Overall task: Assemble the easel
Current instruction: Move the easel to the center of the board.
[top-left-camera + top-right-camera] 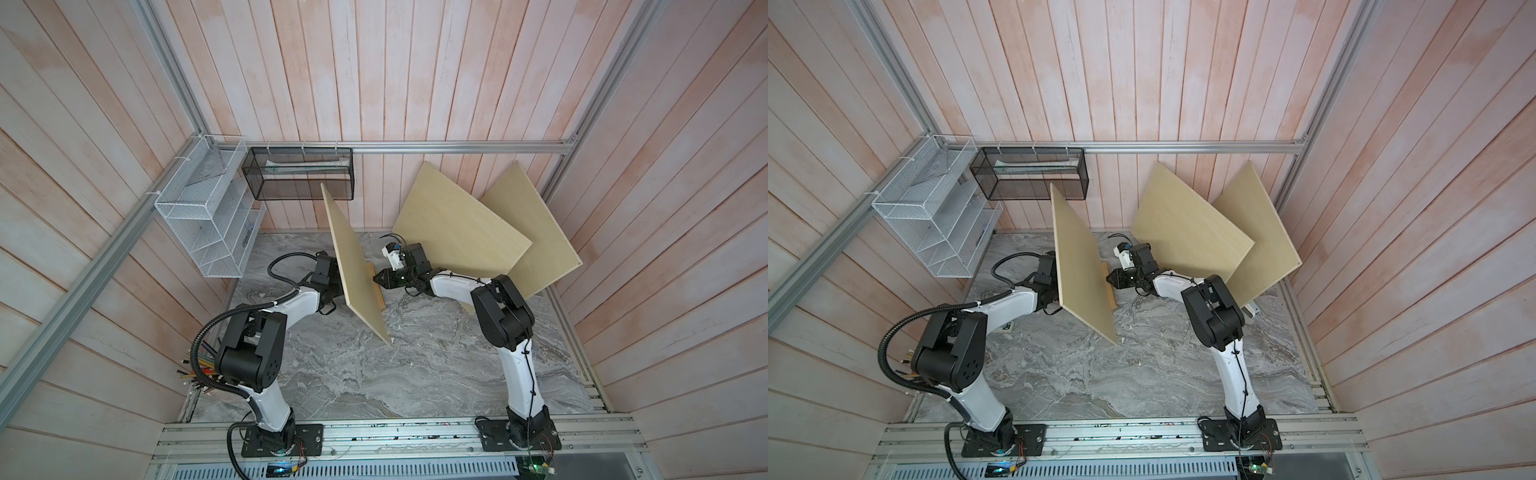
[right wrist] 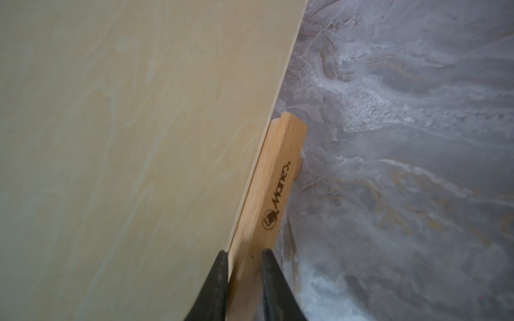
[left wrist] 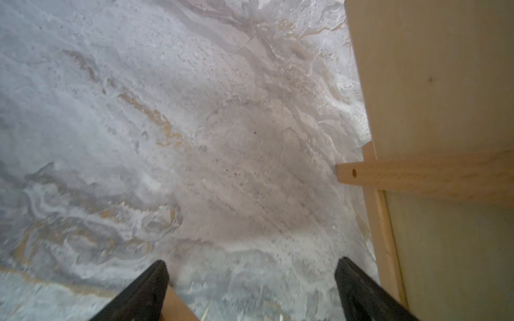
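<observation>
The right gripper (image 2: 244, 254) clamped the easel's wooden ledge (image 1: 380, 296), centre frame, against the tilted board (image 1: 353, 257). The left gripper (image 3: 251, 268) stood spread wide, empty.

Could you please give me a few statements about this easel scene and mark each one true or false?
1. The right gripper is shut on the easel's wooden ledge. True.
2. The left gripper is clamping the middle board. False: its jaws stand open beside the board, holding nothing.
3. Two spare boards lean against the back wall. True.
4. The black mesh basket sits on the table. False: it hangs from the rail on the back wall.
5. The middle board lies flat on the table. False: it stands steeply on edge.
</observation>
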Robot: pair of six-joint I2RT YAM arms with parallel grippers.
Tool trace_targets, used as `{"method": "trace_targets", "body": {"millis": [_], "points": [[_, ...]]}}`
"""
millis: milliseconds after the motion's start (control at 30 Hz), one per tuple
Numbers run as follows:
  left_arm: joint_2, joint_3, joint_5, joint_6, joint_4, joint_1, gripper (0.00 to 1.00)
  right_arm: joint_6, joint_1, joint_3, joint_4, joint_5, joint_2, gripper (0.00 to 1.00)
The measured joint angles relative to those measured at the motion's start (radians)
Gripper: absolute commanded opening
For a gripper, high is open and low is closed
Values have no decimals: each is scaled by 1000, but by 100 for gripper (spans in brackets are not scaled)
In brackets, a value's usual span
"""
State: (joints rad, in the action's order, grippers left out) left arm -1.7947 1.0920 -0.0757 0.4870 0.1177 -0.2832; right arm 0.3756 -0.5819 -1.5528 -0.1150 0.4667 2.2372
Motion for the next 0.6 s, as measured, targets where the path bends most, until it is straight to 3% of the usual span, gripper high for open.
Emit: {"method": "trace_targets", "body": {"millis": [300,600], "points": [[-205,250,10,13,-9,-9,96,-20,76,-140,108,-21,56,26],[-231,290,-44,34,34,-5,97,-84,105,-155,187,-58,52,38]]}}
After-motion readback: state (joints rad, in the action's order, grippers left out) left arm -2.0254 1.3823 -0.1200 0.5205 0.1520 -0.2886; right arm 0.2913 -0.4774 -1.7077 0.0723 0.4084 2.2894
